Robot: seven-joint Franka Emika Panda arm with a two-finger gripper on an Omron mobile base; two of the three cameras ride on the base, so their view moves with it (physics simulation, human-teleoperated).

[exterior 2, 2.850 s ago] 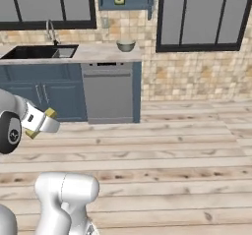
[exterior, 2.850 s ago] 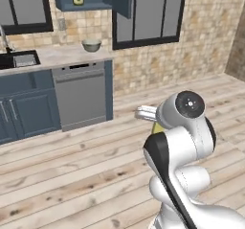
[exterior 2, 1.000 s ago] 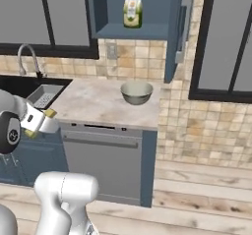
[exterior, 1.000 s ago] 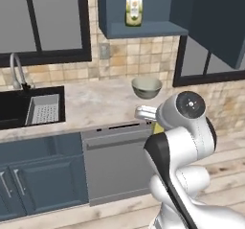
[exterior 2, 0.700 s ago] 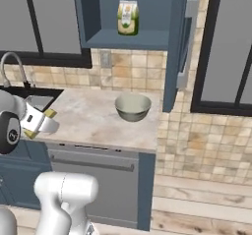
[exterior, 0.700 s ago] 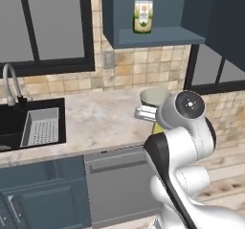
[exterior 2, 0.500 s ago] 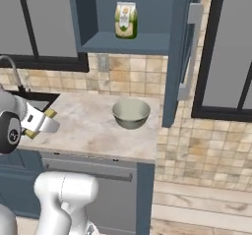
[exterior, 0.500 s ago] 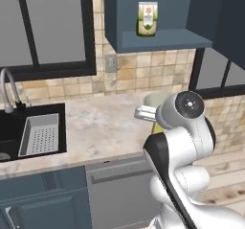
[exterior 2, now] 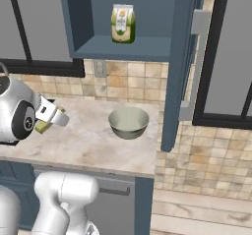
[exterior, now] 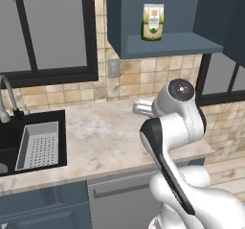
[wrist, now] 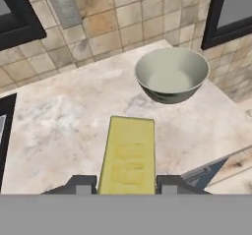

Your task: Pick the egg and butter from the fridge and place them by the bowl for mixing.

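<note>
A bright yellow stick of butter (wrist: 127, 155) lies lengthwise between my gripper's fingers (wrist: 126, 182), which are shut on it. In the hand view it hangs above the marble counter (wrist: 59, 126), short of the grey-green bowl (wrist: 171, 76) and to its left. The right base view has the bowl (exterior 2: 128, 122) standing on the counter near the tiled wall, with my gripper (exterior 2: 54, 117) well to its left and a sliver of butter (exterior 2: 43, 126) under the hand. My hand (exterior: 142, 108) pokes out from behind the arm in the left base view. The egg and the fridge are out of view.
A black sink (exterior: 28, 146) with a grey rack lies at the counter's left. Above the bowl hangs an open blue cabinet holding a packet (exterior 2: 123, 23), its door (exterior 2: 182, 57) swung out to the bowl's right. The counter ends just right of the bowl.
The whole picture has shifted: the base has driven closer to the counter, so bowl and cabinet look larger. The butter stays in the shut gripper.
</note>
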